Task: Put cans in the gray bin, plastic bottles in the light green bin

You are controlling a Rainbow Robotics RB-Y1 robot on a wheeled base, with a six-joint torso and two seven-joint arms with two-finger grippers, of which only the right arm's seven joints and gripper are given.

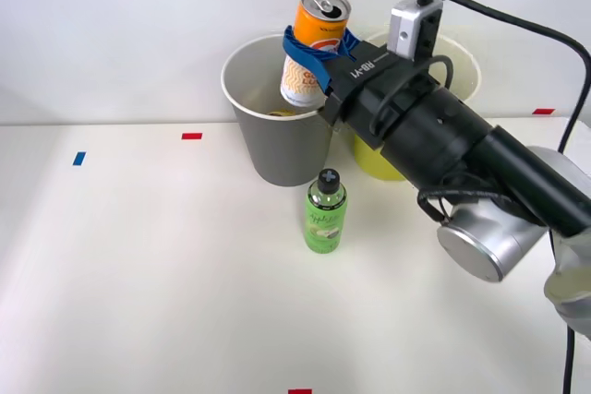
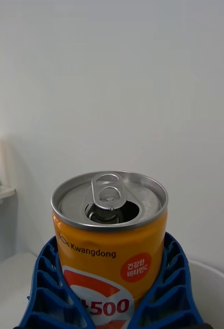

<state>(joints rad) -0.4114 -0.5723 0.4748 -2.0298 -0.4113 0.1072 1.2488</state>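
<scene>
Front view: right gripper [image 1: 317,51] clamped around the can [image 1: 315,48], orange-and-white with an opened silver top, tilted slightly, hanging over the mouth of the gray bin [image 1: 277,145]. Light green bin [image 1: 379,161] just beside the gray one, mostly hidden behind the arm. Green bottle [image 1: 325,210] upright on the table [image 1: 138,256], just in front of the bins.

Right wrist view: blue ribbed fingers [image 2: 45,293] pressed against both sides of the can [image 2: 110,241]; "Kwangdong" and "500" legible, tab raised over the opening.
</scene>
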